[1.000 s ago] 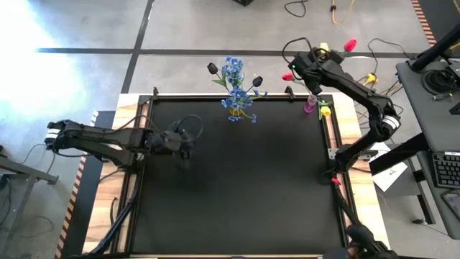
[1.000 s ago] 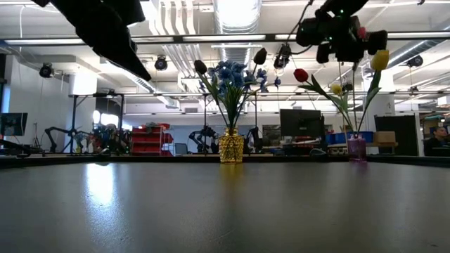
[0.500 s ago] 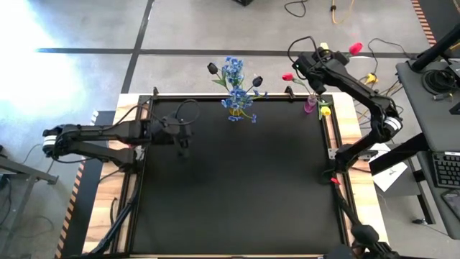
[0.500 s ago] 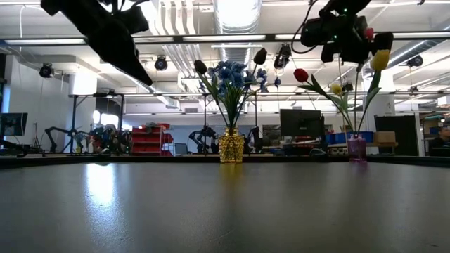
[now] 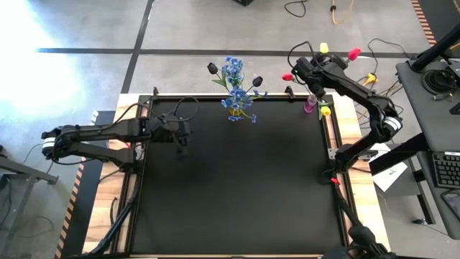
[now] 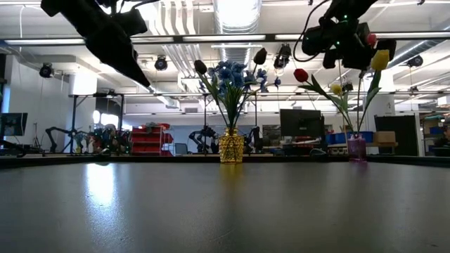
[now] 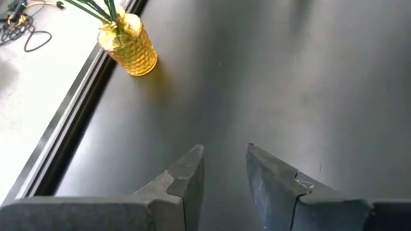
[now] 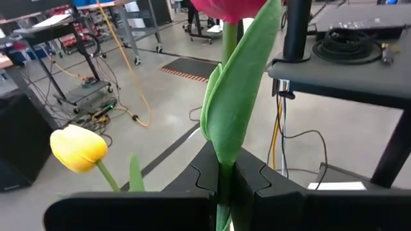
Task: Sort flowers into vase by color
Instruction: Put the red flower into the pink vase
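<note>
The right gripper (image 8: 225, 176) has its fingers clamped on the green stem of a red tulip (image 8: 232, 8), bloom above the fingers and a broad leaf rising between them. It hangs over the small pink vase (image 5: 310, 105) at the table's (image 5: 237, 180) far right corner. The flower looks light, its stem thin, smooth and bendy, so a hold low on the stem suits it. Beyond the fingers stands 1 yellow tulip (image 8: 78, 148). The left gripper (image 7: 223, 168) waits, its fingers apart over bare matte table, a dimpled golden vase (image 7: 129, 45) well ahead.

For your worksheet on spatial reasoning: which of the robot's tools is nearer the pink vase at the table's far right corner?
Right. The right tool, shut on a red tulip, hangs just above the pink vase. The left tool hovers across the table.
</note>
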Tool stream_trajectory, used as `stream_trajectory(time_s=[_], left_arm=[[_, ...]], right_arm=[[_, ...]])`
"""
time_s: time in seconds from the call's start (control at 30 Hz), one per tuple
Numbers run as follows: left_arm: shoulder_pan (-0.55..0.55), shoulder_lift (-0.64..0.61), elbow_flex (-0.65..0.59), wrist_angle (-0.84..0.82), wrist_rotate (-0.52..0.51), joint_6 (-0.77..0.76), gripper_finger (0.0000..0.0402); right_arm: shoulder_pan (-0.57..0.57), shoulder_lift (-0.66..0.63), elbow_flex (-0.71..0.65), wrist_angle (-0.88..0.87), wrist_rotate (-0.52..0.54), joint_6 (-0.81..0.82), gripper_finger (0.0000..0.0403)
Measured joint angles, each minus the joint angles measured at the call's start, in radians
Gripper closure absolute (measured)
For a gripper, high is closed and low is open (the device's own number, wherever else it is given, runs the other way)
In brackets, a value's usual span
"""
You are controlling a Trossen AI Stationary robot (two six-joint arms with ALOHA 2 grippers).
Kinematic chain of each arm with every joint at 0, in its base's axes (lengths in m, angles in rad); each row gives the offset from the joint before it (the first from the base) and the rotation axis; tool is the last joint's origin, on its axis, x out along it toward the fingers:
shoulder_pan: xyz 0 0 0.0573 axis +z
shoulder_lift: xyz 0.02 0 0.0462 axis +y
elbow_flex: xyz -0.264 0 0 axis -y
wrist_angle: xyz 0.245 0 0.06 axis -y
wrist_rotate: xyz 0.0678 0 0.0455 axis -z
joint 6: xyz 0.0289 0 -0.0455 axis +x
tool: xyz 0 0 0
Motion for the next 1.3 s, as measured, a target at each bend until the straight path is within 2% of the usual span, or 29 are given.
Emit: stream_trajectory(time_s=[0.4, 0.53, 0.93, 1.13, 1.3], left_arm=[[0.002, -0.036, 0.000, -0.055, -0.009, -0.041, 0.0302], [0.002, -0.037, 0.000, -0.060, -0.009, -0.042, 0.0302], [0.000, -0.082, 0.000, -0.124, -0.028, -0.042, 0.0302], [0.000, -0.083, 0.000, -0.129, -0.028, -0.035, 0.0302], [0.001, -0.103, 0.007, -0.146, -0.028, 0.029, 0.0302]], right_arm=[[0.000, 0.008, -0.081, 0.017, -0.001, 0.017, 0.0394], [-0.007, 0.025, -0.083, 0.019, -0.036, 0.004, 0.0387], [-0.009, 0.051, -0.083, 0.017, -0.074, -0.012, 0.0293], [-0.007, 0.041, -0.080, 0.016, -0.084, -0.033, 0.0265], [0.003, 0.027, -0.080, 0.017, -0.091, -0.039, 0.0247]])
